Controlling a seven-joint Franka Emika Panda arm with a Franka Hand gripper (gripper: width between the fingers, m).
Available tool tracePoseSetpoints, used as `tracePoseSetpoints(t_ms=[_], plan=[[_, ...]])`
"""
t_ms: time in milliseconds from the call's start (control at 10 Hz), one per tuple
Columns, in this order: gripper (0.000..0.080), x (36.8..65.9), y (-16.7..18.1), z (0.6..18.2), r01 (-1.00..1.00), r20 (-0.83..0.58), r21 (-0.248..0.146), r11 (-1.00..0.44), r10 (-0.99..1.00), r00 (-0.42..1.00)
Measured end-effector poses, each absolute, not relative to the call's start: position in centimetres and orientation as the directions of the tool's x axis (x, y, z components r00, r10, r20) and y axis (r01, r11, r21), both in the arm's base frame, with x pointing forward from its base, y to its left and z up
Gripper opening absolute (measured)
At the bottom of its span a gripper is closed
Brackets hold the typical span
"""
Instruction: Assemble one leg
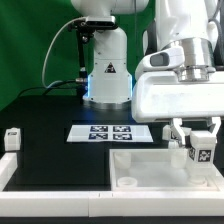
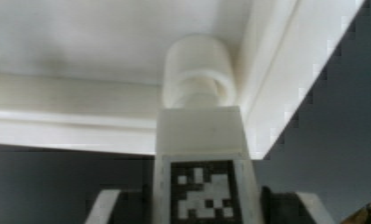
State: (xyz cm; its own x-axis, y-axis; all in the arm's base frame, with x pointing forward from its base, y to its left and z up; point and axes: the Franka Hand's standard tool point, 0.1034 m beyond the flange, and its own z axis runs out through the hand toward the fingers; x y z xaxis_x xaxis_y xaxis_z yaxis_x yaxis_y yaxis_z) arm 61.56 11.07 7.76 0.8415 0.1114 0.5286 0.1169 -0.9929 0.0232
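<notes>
**Leg clamped in the claw at the tabletop's corner; no readable writing on site.**

Nearest the exterior camera we record the tabletop (image 1: 150, 172), whose raised rim encloses a shallow recess holding several round features. Above its corner on the exterior view's right, the gripper (image 1: 198, 140) has its fingers (image 2: 111, 205) pressed against both sides of the leg (image 1: 201, 151), which it holds upright. The leg's only markings are black-and-white square tags, with no letters. In the wrist view the leg's far end is blurred, so we cannot tell whether it touches the tabletop. Further back on the black mat (image 1: 50, 120) lies the marker board (image 1: 108, 132), bearing several tags. A second leg (image 1: 13, 138) sits at the exterior view's left. The robot base (image 1: 105, 75) stands furthest back, its top cut off.
</notes>
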Motion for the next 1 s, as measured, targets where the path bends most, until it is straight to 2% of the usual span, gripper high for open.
tracePoseSetpoints(t_ms=[600,700,800,900,1000], plan=[[0.0284,61.8,11.1,7.6,0.117,0.557,0.03,-0.993,0.113,0.823],[0.0345,61.8,11.1,7.6,0.117,0.557,0.03,-0.993,0.113,0.823],[0.0534,61.7,11.1,7.4,0.117,0.539,0.026,-0.993,0.113,0.834],[0.0534,61.8,11.3,7.5,0.117,0.506,0.017,-0.993,0.11,0.856],[0.0626,62.4,11.2,8.5,0.111,0.47,0.001,-0.994,0.099,0.877]])
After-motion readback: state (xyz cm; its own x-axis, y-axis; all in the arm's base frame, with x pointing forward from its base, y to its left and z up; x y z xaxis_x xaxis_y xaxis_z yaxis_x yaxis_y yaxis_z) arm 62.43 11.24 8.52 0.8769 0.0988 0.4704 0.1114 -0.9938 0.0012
